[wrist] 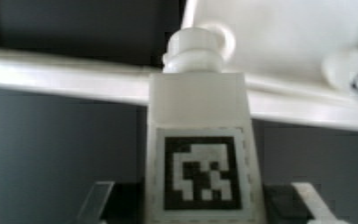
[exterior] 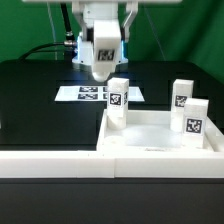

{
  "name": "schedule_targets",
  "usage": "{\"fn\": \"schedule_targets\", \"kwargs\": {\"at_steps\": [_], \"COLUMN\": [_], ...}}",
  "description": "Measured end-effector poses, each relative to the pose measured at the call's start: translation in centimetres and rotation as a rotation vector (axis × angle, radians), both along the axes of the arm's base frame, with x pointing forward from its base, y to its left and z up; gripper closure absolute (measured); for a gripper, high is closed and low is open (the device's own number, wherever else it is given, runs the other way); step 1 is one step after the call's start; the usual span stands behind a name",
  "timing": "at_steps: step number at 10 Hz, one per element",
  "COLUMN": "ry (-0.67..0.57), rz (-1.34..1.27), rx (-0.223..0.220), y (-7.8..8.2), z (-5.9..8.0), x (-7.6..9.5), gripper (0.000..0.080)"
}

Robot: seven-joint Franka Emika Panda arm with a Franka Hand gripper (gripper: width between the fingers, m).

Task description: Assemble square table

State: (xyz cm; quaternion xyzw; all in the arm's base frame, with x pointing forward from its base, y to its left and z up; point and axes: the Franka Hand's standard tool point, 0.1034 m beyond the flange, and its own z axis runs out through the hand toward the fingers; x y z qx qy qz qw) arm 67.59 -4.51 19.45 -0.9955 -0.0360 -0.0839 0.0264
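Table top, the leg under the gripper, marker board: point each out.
table top (exterior: 150,128): exterior view, bare floor inside its rim.
leg (wrist: 197,120): wrist view, plain face above its tag.
marker board (exterior: 75,93): exterior view, its left part on the black table.

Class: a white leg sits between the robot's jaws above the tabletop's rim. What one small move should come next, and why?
Probably a small lowering. The jaws grip the leg on both sides, its peg pointing away from the wrist camera. In the exterior view the gripper hangs above the tabletop, where three legs already stand, so this leg likely goes to the free corner.
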Motion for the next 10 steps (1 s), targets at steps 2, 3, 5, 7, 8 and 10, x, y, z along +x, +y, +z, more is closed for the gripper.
{"fn": "schedule_targets", "kwargs": {"at_steps": [2, 3, 5, 7, 8, 10], "ry": [-0.152, -0.211, -0.209, -0.23, -0.238, -0.251], "rz": [-0.012, -0.004, -0.022, -0.029, -0.057, -0.132], "rx": [-0.056, -0.084, -0.08, -0.055, -0.029, 0.006], "y": [-1.3, -2.1, -4.0, -1.3, 0.5, 2.5], "z": [0.0, -0.3, -3.5, -5.8, -5.8, -4.9], "x": [0.5, 0.1, -2.4, -1.9, -1.5, -0.6], "gripper": [0.0511, 0.0511, 0.0511, 0.0511, 0.0511, 0.0511]}}
